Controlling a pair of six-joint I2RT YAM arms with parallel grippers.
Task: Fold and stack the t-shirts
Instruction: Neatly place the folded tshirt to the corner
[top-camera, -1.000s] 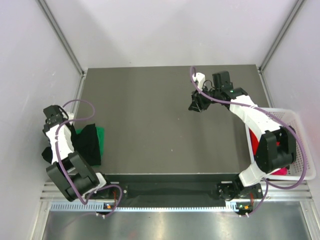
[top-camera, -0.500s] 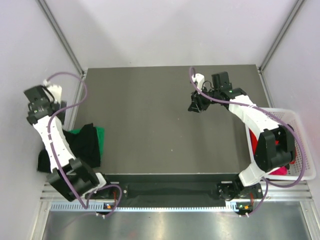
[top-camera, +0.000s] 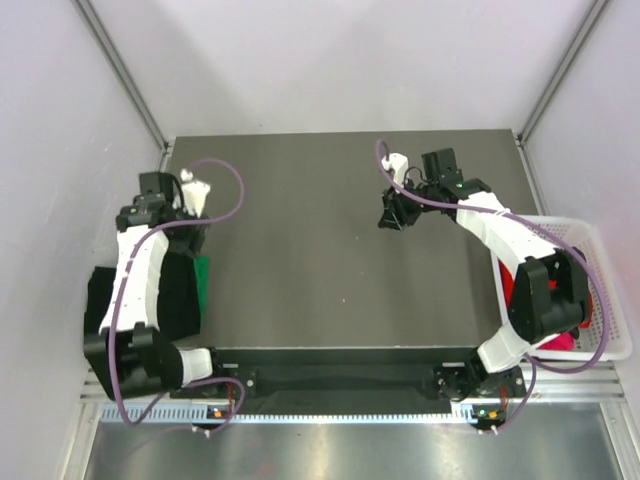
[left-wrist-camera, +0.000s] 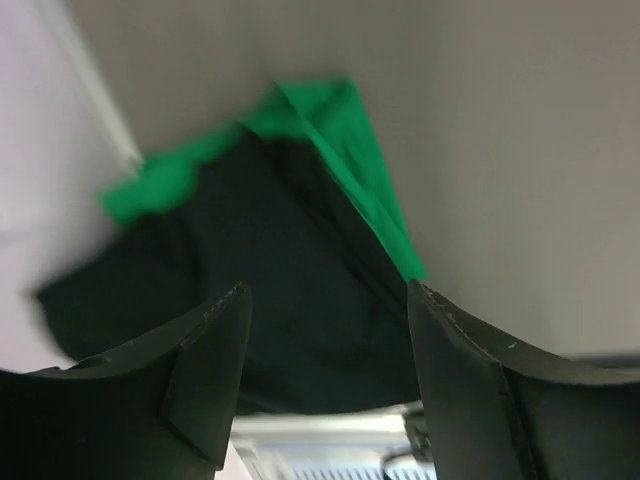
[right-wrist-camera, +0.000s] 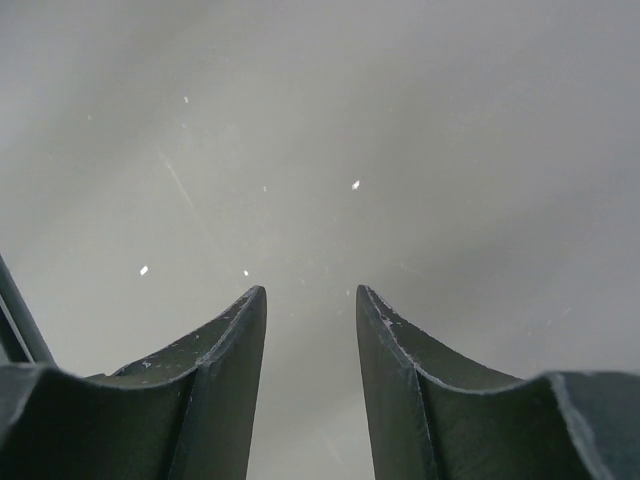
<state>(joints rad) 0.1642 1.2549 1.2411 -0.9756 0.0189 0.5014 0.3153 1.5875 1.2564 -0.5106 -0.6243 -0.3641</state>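
A black t-shirt (top-camera: 178, 297) lies crumpled at the table's near left on top of a bright green t-shirt (top-camera: 203, 281), with part of it drooping over the left edge. My left gripper (top-camera: 158, 222) hovers above and behind this pile, open and empty. In the left wrist view the black t-shirt (left-wrist-camera: 250, 260) covers most of the green t-shirt (left-wrist-camera: 350, 140), below my left gripper (left-wrist-camera: 328, 290). My right gripper (top-camera: 392, 215) stands open over bare table at the back right, and the right wrist view shows my right gripper (right-wrist-camera: 310, 290) with nothing between its fingers. Red cloth (top-camera: 508, 285) and pink cloth (top-camera: 566, 343) lie in the basket.
A white mesh basket (top-camera: 603, 290) sits at the table's right edge, beside the right arm. The dark grey table (top-camera: 300, 250) is walled by pale panels at the left, back and right. A metal rail (left-wrist-camera: 330, 430) runs along the near edge.
My left gripper opened and let go of the black t-shirt, swung out past the left edge, then came back over the table behind the pile. The right arm barely moved.
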